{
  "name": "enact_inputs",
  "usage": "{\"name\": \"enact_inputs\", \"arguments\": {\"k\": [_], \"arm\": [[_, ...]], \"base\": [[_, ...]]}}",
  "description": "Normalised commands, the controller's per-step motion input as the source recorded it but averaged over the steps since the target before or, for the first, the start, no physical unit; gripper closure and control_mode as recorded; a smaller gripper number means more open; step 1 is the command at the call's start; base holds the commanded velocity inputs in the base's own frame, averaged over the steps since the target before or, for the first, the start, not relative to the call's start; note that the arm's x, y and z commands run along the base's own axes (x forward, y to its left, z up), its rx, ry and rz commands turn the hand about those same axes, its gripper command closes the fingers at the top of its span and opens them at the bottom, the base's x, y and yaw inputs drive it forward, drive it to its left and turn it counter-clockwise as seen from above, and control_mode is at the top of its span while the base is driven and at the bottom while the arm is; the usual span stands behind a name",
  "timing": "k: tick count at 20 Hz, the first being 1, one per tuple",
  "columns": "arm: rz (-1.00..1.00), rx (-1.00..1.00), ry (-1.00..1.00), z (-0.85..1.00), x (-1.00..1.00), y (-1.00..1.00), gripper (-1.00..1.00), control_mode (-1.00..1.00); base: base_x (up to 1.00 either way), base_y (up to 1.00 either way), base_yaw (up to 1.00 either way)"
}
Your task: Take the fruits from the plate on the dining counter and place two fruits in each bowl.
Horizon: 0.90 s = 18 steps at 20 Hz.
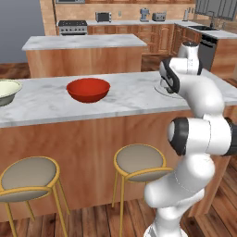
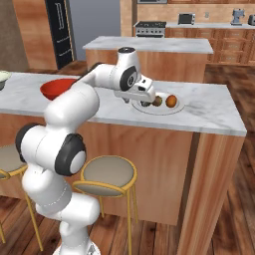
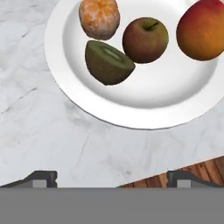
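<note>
On the pale plate [image 3: 144, 100] lie several fruits: a peeled orange [image 3: 99, 17], a kiwi half [image 3: 108, 62], a reddish-brown apple [image 3: 145, 39] and a larger orange-red fruit [image 3: 202, 29]. The plate [image 2: 167, 109] sits near the right end of the dining counter [image 2: 209, 112]. My gripper [image 2: 144, 102] hovers just over the plate's near left side, open with nothing between its fingers; in the hand view the gripper [image 3: 113, 179] is above bare marble beside the plate. The red bowl [image 1: 88, 89] and the cream bowl [image 1: 4, 91] stand further left on the counter.
The counter's front edge lies close to the plate, with wooden floor [image 3: 197, 170] beyond it. Round stools [image 1: 139, 162] [image 1: 28, 175] stand under the counter. A shorter marble island [image 1: 83, 42] is behind. My own arm [image 1: 199, 92] hides most of the plate in the left base view.
</note>
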Motion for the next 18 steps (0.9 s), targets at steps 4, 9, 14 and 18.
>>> {"name": "enact_inputs", "arguments": {"k": [4, 9, 14, 18], "arm": [[-0.06, 0.0, 0.0, -0.24, 0.36, -0.05, -1.0, -1.0], [0.0, 0.0, 0.0, -0.32, 0.3, -0.09, -1.0, -1.0], [0.0, 0.0, 0.0, -0.09, 0.31, -0.03, -1.0, -1.0], [0.0, 0.0, -0.01, -0.01, 0.25, -0.01, -1.0, -1.0]], "base": [[0.0, 0.0, 0.0], [0.0, 0.0, 0.0], [0.0, 0.0, 0.0], [0.0, 0.0, 0.0]]}}
